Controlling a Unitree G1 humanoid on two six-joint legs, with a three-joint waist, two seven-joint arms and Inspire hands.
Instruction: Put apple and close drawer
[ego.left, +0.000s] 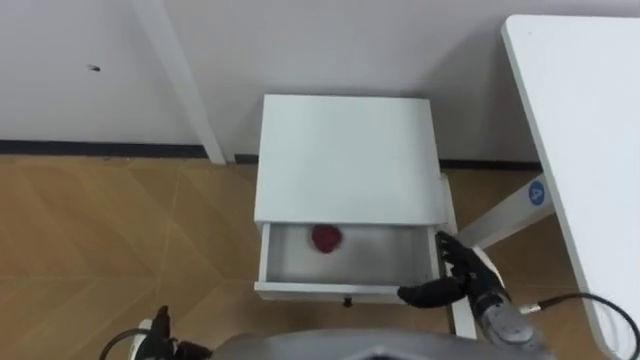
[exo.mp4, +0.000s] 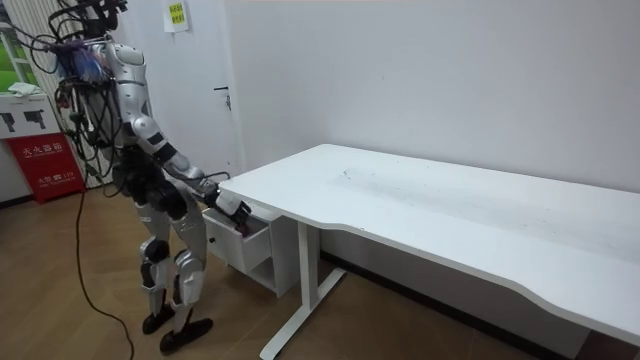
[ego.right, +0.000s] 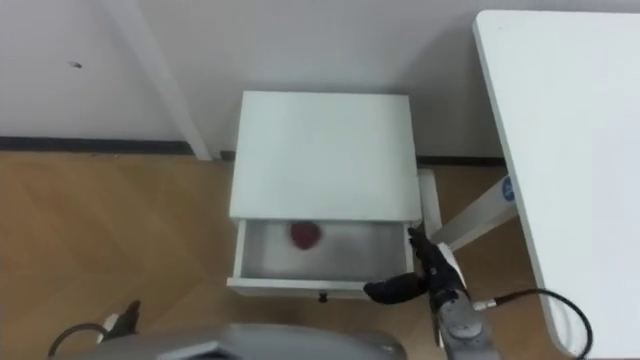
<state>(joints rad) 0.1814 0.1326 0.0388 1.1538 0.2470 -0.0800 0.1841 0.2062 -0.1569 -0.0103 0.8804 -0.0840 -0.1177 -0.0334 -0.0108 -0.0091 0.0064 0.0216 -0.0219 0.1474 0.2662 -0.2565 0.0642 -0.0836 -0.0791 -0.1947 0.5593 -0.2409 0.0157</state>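
A red apple (ego.left: 326, 238) lies inside the open drawer (ego.left: 330, 291) of a small white bedside cabinet (ego.left: 345, 155), left of the drawer's middle. My right hand (ego.left: 465, 280) is at the drawer's right front corner, open, with its fingers stretched along the side and the thumb pointing at the drawer front; it holds nothing. My left hand (ego.left: 158, 335) hangs low at the lower left, away from the cabinet. In the room view I stand facing the cabinet, with the right hand (exo.mp4: 235, 207) reaching to the drawer (exo.mp4: 240, 238).
A large white desk (ego.left: 590, 120) stands close on my right, and its leg (ego.left: 500, 220) runs beside the cabinet. A white door frame stands in the wall behind, to the left. Wooden floor (ego.left: 110, 230) lies open to my left.
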